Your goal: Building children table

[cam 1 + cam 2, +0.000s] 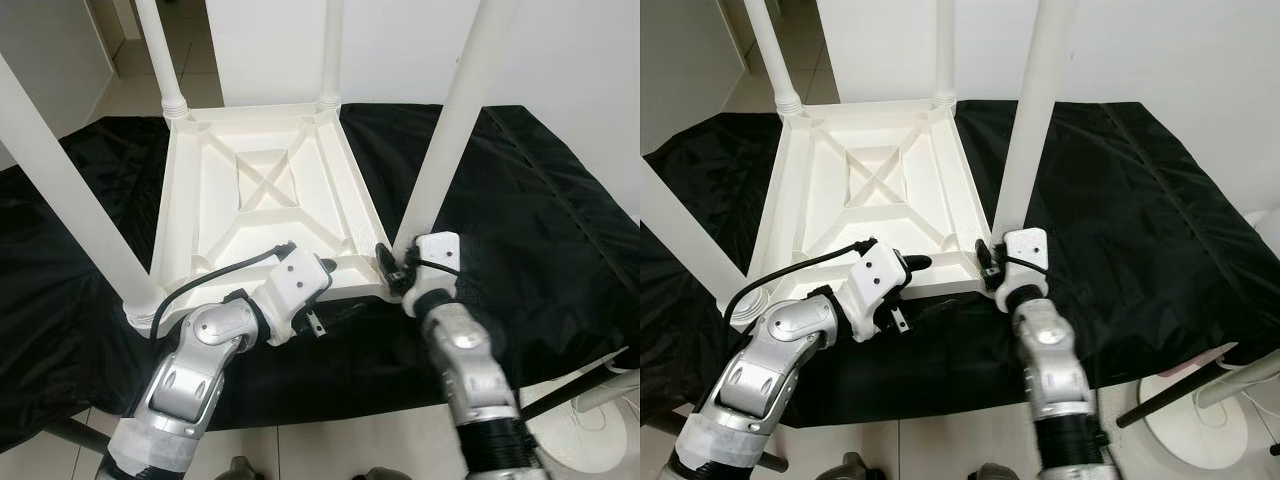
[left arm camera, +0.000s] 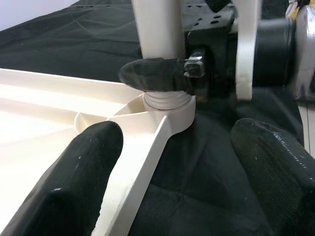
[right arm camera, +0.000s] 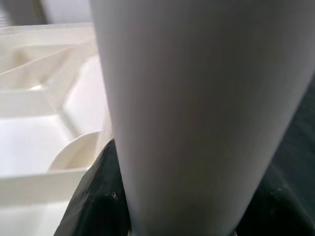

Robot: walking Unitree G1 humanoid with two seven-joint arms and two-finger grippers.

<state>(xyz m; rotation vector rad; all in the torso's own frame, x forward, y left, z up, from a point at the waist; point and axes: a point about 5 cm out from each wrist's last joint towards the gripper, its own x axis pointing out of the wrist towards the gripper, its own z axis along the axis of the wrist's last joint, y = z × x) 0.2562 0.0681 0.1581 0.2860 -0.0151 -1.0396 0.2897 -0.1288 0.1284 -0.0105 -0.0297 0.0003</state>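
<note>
A white plastic children's table [image 1: 262, 195] lies upside down on a black cloth [image 1: 540, 210] that covers the bench, its ribbed underside with a cross-shaped brace facing up. Four white round plastic legs stand up from its corners: two far legs [image 1: 160, 55] rise at the back, one leg [image 1: 70, 190] slants up at the robot's near left, and the near-right leg [image 1: 455, 110] stands in the corner socket closest to the right arm.

The right tool [image 1: 992, 262] is at the foot of that near-right leg, and in the left wrist view one black finger [image 2: 157, 76] wraps across the leg just above its ribbed collar [image 2: 167, 101]. The right wrist view shows the white leg [image 3: 197, 113] running close between the dark fingers [image 3: 98, 191], so the right tool is closed around the leg.

The left tool [image 1: 322, 295] sits at the near edge of the tabletop frame, beside the same corner. Its two black fingers [image 2: 78, 182] are spread apart, one over the white rim [image 2: 147, 147] and the other over the black cloth, gripping nothing.

A white stand base [image 1: 1200, 420] rests on the pale tiled floor [image 1: 940, 445] at the robot's near right.
</note>
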